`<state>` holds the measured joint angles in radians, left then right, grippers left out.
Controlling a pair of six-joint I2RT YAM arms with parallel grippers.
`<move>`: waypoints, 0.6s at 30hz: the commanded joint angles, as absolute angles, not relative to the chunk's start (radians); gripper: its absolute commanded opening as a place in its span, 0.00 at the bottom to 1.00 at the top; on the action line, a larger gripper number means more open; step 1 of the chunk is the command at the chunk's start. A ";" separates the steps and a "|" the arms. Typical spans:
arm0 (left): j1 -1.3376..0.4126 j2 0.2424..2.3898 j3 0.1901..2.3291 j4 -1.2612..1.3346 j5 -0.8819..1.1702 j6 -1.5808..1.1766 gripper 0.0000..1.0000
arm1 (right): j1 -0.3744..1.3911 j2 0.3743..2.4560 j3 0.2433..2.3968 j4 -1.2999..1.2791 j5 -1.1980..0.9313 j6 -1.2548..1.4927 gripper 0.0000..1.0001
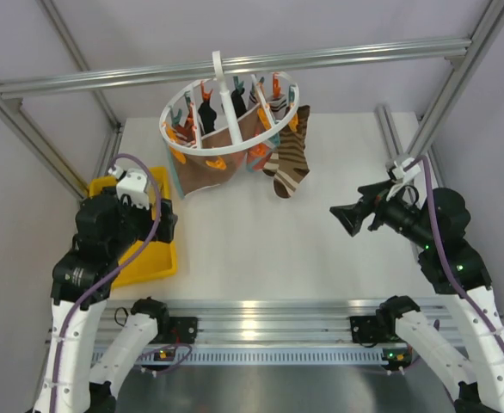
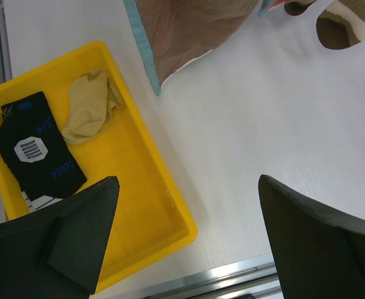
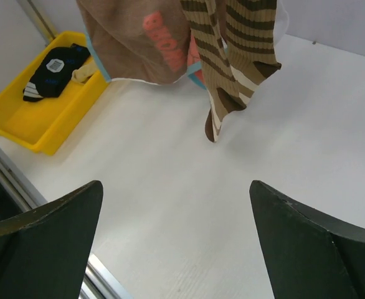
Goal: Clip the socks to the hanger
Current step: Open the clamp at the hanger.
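**A:** While both arms hover with jaws spread wide and nothing held, where are the socks?

**B:** Brown sock and striped sock hang clipped on the hanger at the back. Black sock and beige sock lie in the yellow tray, below the left gripper.

**A:** Best approach?

**B:** I'd pinch the black sock by one end, clear of the tray wall, leaving an edge loose. Right gripper could then steady an orange clip.
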<state>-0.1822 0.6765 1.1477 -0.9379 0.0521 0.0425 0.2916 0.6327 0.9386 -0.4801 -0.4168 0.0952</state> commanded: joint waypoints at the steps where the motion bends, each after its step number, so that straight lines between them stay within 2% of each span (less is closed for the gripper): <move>1: -0.176 0.644 1.138 -0.833 0.070 0.012 0.98 | 0.278 0.644 0.976 -0.428 -0.451 0.083 1.00; 5: -0.176 0.592 1.112 -0.737 0.181 0.029 0.98 | 0.278 0.686 0.976 -0.329 -0.503 0.100 1.00; 11: -0.176 0.508 0.999 -0.537 0.497 0.028 0.95 | 0.310 0.785 0.977 -0.021 -0.557 0.162 0.99; 14: -0.176 0.489 0.939 -0.431 0.583 0.006 0.93 | 0.380 0.837 1.015 0.063 -0.482 0.126 0.93; 18: -0.176 0.482 0.859 -0.299 0.666 0.009 0.90 | 0.514 0.896 1.063 0.104 -0.333 0.008 0.78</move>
<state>-0.1814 0.4900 0.9020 -0.5034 0.5304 0.0200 0.4355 0.8825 0.9852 -0.0586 -0.4377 0.0963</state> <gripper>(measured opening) 0.909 0.817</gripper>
